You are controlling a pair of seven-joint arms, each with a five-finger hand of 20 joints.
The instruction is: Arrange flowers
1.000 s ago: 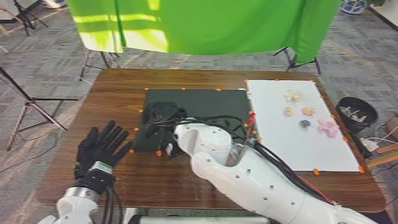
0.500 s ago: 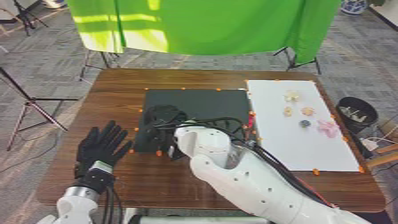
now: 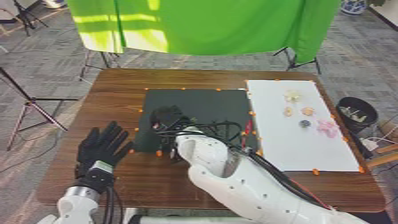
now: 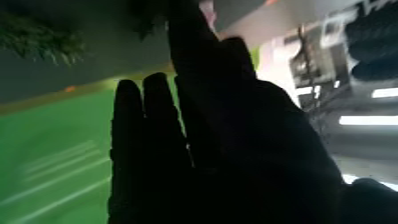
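Right hand (image 3: 167, 118): fingers (image 4: 155, 105) extended and nearly straight, close to one another; whether they touch the scrap of pink (image 4: 210, 14) beside one of them, I cannot tell.
Green foliage (image 4: 40, 42): in the right wrist view, a bristly clump against a dark surface, apart from the fingers.
Black mat (image 3: 213, 102): under the right hand, which is above its left part.
White board (image 3: 293, 152): right of the mat, carrying the flowers.
Cream flower (image 3: 292, 95): farthest of the blooms from the robot.
Pale yellow flower (image 3: 288, 111): nearer the robot than the cream one, just left of the peach flower (image 3: 308, 111).
Blue-grey flower (image 3: 306, 123): nearer the robot than the peach one.
Pink flower (image 3: 328, 129): right of the blue-grey one, near the board's right side.
Left hand (image 3: 99, 150): open, fingers spread, left of the mat over the brown wooden table (image 3: 115, 90).
Black bin (image 3: 357, 111): beyond the table's right side.
Green cloth (image 3: 209, 27): hanging behind the table.
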